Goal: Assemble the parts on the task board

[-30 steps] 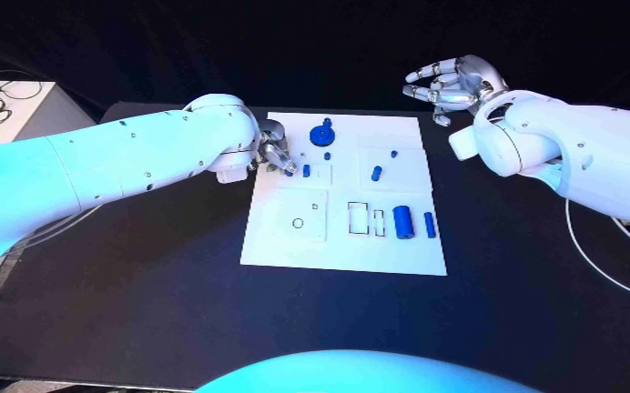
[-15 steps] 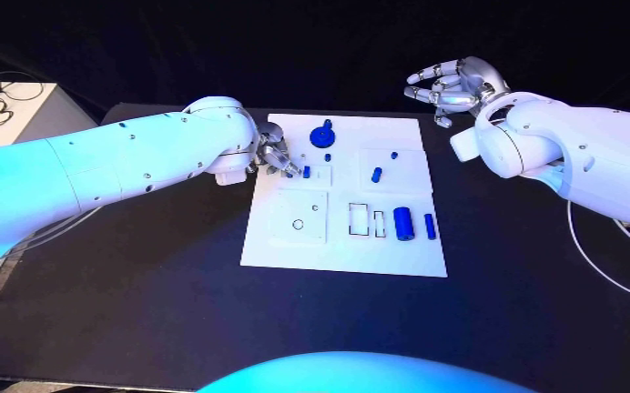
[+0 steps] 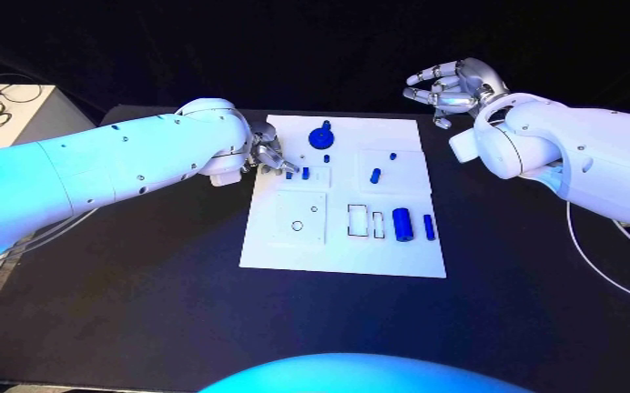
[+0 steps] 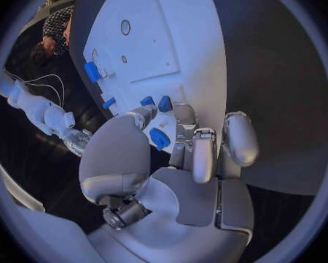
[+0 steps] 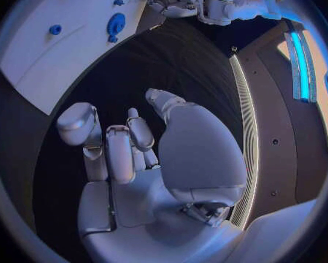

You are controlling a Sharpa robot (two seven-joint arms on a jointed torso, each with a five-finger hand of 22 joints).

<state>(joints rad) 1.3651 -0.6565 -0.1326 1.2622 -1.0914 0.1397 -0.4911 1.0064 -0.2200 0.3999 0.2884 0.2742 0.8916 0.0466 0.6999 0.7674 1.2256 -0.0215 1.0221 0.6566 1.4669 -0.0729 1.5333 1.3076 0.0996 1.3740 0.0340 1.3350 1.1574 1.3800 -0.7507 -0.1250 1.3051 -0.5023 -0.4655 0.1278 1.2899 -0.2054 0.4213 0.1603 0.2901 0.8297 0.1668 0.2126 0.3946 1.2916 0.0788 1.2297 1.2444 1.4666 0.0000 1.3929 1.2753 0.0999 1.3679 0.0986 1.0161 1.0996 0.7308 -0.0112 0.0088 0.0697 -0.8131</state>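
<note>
The white task board lies mid-table. At its far end stands a round blue knob. Two small blue parts lie near it, with a blue peg and a small stud further right. A thick blue cylinder and a slim blue bar lie beside two empty slots. My left hand is at the board's left edge, its fingertips down by the small blue parts; a hold cannot be made out. My right hand hangs off the board's far right corner, fingers curled in on nothing.
A ring-shaped hole marks the board's near left square. Black table runs around the board on all sides. A pale box with cables stands at the far left.
My left hand has stayed at the board's left edge, and a small blue speck still shows at its fingertips. The right hand has hardly moved.
</note>
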